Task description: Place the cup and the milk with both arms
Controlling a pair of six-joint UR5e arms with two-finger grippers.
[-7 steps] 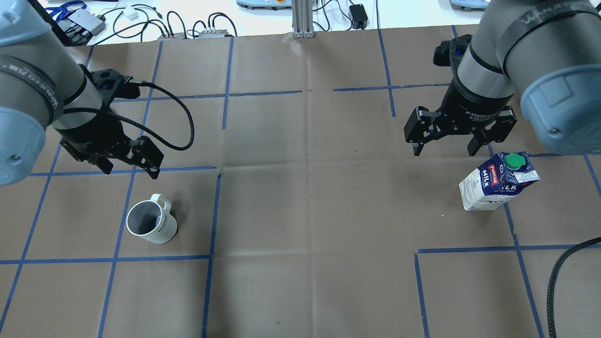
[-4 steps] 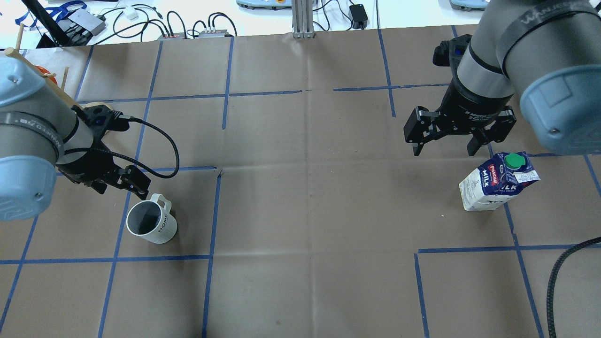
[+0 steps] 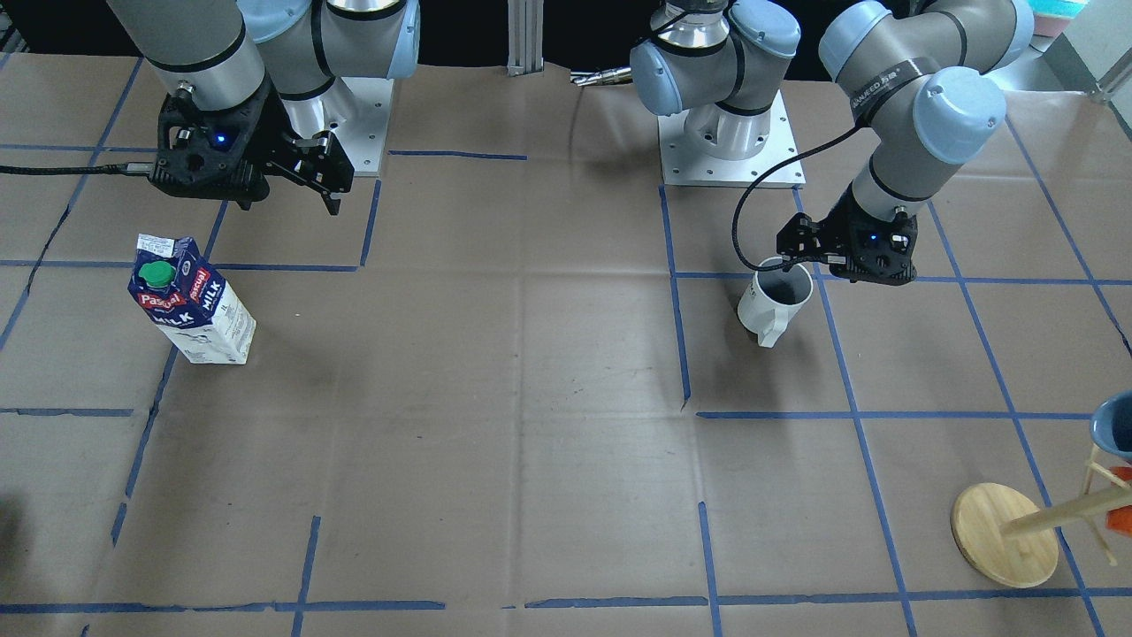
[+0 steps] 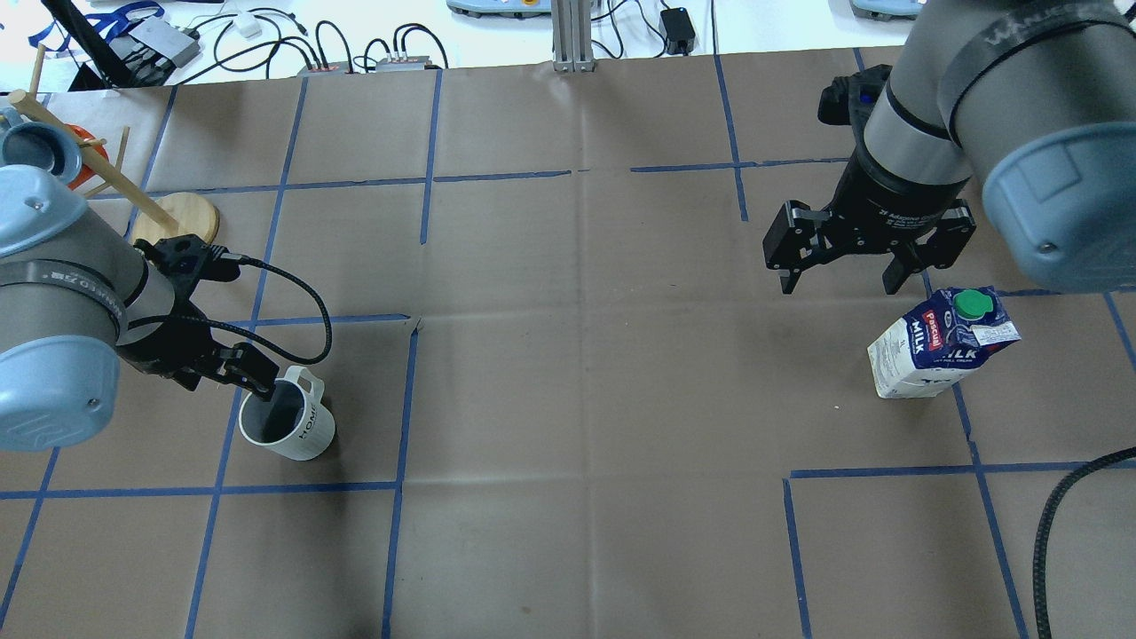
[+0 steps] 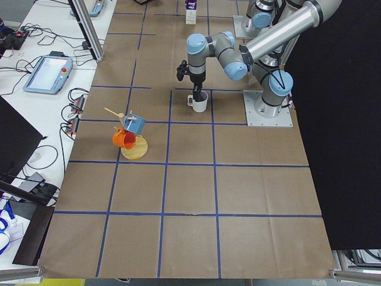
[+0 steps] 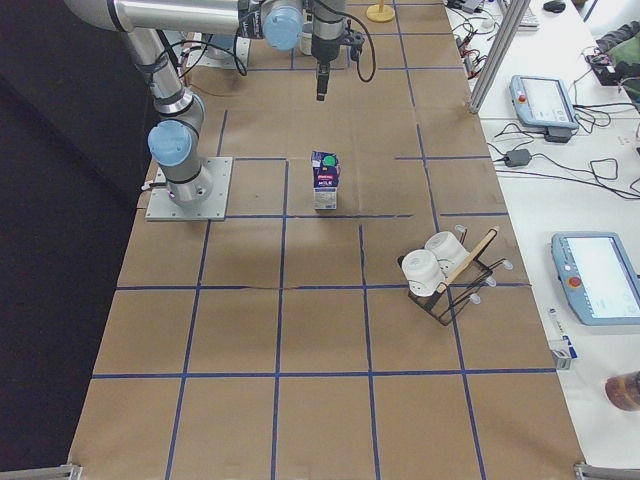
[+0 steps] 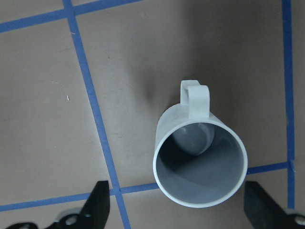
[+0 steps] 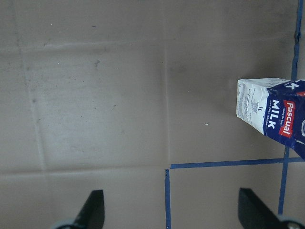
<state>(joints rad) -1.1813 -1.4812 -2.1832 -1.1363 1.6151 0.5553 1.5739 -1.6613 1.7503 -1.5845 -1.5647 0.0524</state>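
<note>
left gripper [image 4: 227,379] spread open, cup [image 4: 293,424] below its fingers | right gripper [image 4: 838,283] spread open, milk [image 4: 936,357] near it, not touching

Brown surface [image 4: 577,355] taped in blue squares; far left, a wooden stand [image 5: 134,150] carrying a blue cup [image 5: 134,124] and an orange cup [image 5: 123,139]; far right, a wire rack [image 6: 447,300] with two white cups [image 6: 421,268].

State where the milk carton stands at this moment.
In the overhead view the milk carton stands upright on the right side of the table, just nearer the camera than the open right hand, which does not touch it.
</note>
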